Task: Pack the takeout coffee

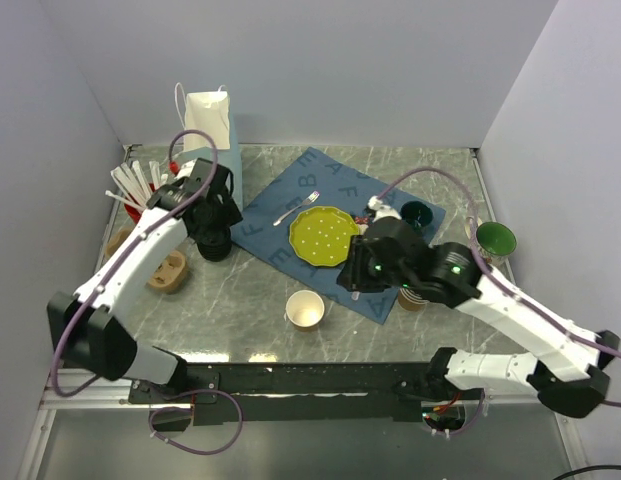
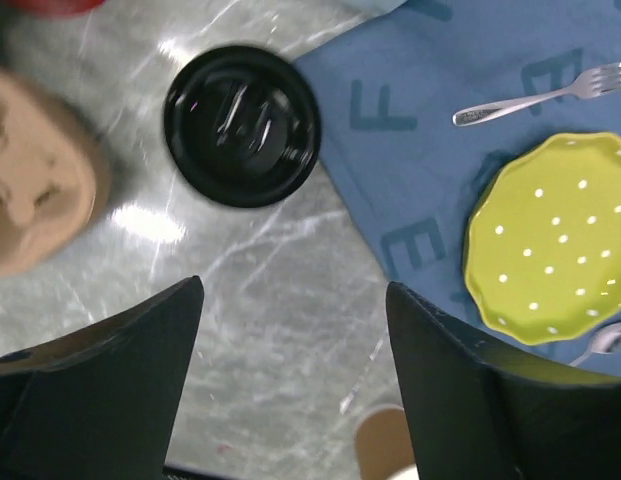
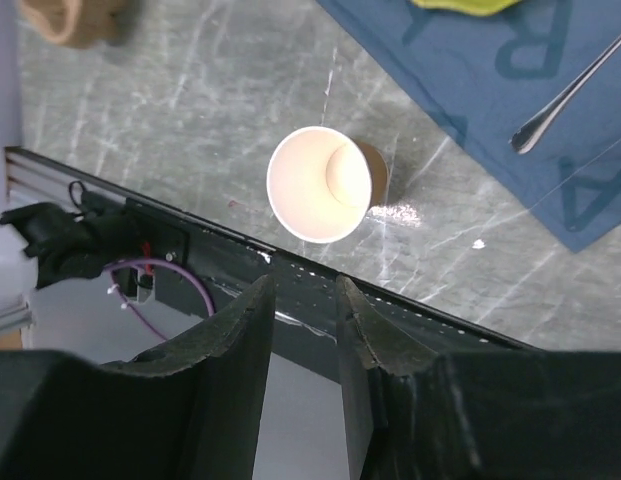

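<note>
Currently in approach: left gripper [image 2: 295, 300] hangs wide open, empty; the stack of black lids stands below, just ahead of it; right gripper [image 3: 305, 290] sits part-open, holding nothing. Next move probably calls for centring the jaws about the stack, descending, closing on the top lid.

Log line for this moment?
left gripper: open, above black lid | right gripper: open, above open cup | held: nothing
</note>
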`<act>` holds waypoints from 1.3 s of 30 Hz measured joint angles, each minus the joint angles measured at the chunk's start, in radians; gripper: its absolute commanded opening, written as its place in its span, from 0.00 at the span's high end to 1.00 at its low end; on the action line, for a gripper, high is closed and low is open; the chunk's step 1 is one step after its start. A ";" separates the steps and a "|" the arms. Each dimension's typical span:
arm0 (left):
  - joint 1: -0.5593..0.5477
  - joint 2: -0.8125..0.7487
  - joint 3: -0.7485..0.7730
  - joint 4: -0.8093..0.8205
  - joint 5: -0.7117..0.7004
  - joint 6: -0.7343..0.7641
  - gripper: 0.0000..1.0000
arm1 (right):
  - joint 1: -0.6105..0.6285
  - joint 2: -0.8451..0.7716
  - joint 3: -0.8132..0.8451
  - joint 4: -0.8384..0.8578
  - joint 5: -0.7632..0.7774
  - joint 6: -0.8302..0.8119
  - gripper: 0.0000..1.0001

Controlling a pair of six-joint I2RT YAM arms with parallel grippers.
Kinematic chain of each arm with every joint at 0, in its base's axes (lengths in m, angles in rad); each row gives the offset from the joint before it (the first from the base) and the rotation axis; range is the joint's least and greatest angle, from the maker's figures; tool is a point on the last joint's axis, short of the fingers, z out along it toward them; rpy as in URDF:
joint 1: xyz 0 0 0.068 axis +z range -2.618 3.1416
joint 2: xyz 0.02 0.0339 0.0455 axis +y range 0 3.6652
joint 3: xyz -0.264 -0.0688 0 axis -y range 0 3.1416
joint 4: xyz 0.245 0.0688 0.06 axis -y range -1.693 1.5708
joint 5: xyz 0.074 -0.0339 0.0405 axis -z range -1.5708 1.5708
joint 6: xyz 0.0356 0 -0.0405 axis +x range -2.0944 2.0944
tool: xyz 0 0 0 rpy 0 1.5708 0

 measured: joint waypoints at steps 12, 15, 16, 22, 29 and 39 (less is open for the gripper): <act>0.001 0.319 0.190 0.009 -0.003 0.265 0.55 | -0.003 -0.187 0.037 -0.056 0.040 -0.135 0.61; 0.001 0.362 0.221 0.005 -0.025 0.292 0.53 | -0.003 -0.186 0.053 -0.063 0.050 -0.164 0.61; 0.001 0.368 0.224 0.001 -0.030 0.300 0.53 | -0.003 -0.175 0.071 -0.074 0.061 -0.175 0.62; 0.001 0.399 0.216 0.003 -0.033 0.338 0.55 | -0.003 -0.129 0.137 -0.078 0.111 -0.217 0.62; 0.001 0.401 0.145 0.019 -0.034 0.343 0.60 | -0.005 -0.105 0.137 -0.079 0.121 -0.233 0.62; 0.001 0.454 0.135 0.026 -0.034 0.369 0.69 | -0.010 -0.092 0.137 -0.078 0.137 -0.242 0.62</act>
